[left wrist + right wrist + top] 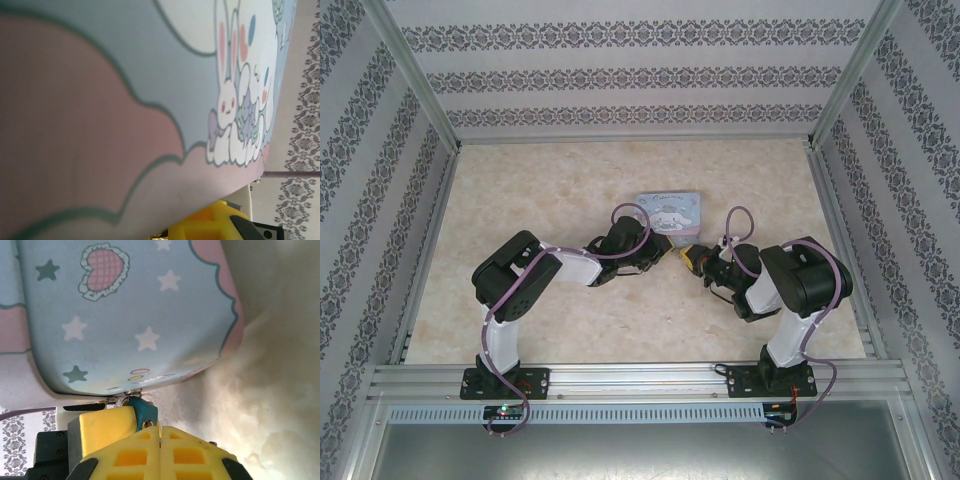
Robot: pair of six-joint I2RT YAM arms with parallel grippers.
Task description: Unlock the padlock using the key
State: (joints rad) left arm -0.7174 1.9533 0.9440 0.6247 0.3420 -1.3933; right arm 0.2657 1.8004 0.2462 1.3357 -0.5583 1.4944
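1. The light-blue rectangular cartoon tin (670,211) lies flat on the pale marbled worktop (560,180), a little right of centre. The tips of both arms converge at its near edge.
2. The left end effector (656,248) reaches in from the left and sits against the near-left corner of the tin. The right end effector (693,257) reaches in from the right, just beside the near-right corner. The two tips are close together.
3. In the right wrist view, the yellow fingers of the right end effector (160,430) are pressed fully together, with only a seam between them. I cannot tell whether anything is pinched in that seam.
4. The tiny padlock with a blue-teal body (145,411) sits just above and left of those fingertips, under the tin's (125,315) lower edge. Its thin silvery shackle (120,399) points left along that edge.
5. A small silvery stud (147,424) shows at the padlock's lower end, right at the right fingertips.
6. A yellow finger (107,423) of the left end effector lies against the padlock's left side. Its partner is hidden; the jaws stand only slightly apart, but I cannot tell whether they grip the padlock.
7. In the left wrist view, the tin's printed lid (150,75) is very near the lens, with a white rabbit figure at upper right.
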